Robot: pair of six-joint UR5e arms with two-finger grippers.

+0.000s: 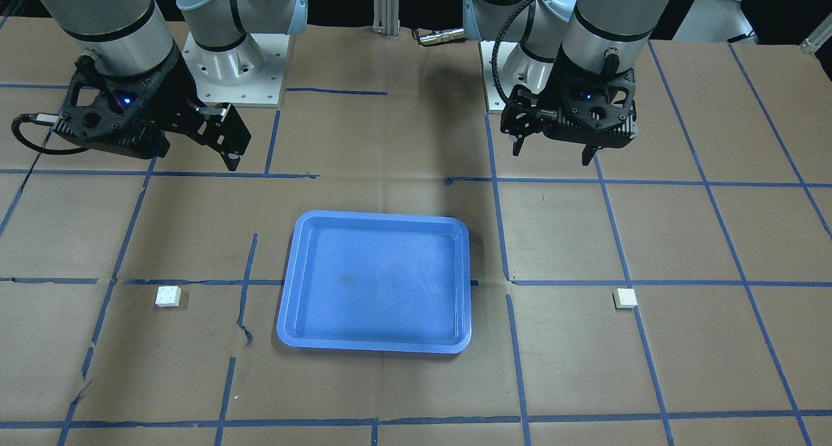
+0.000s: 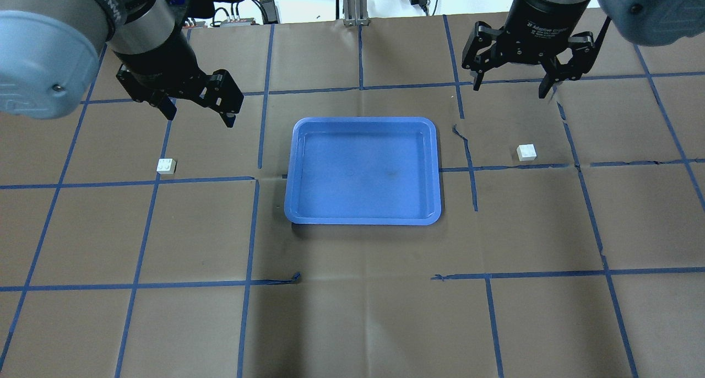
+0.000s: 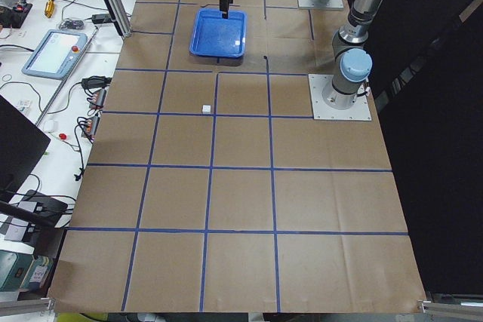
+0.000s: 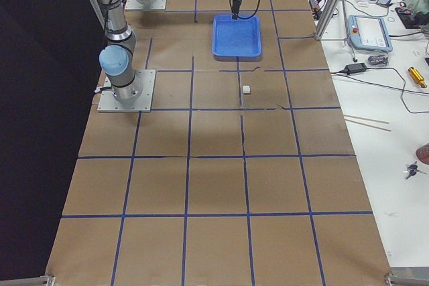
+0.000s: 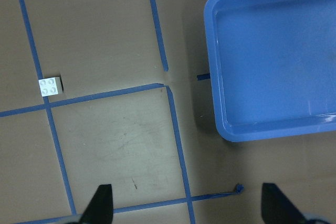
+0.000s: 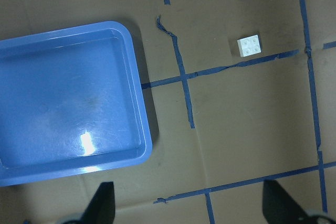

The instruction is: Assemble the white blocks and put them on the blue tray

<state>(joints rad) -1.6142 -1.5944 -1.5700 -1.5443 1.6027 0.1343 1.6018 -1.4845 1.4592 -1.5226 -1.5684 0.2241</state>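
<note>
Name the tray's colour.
The tray is plain blue; the overhead view shows it best.

Blue tray flat, central. Left white block, right white block: studs up, unjoined, flanking tray.

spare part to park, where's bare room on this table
Bare: inside the blue tray, the table strips from it to the left white block and right white block, and beyond both long tray edges. Nowhere crowded; open left gripper and right gripper hang above, empty.

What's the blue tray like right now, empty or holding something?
Empty. The tray floor is bare; both white blocks sit on the table at either side.
</note>
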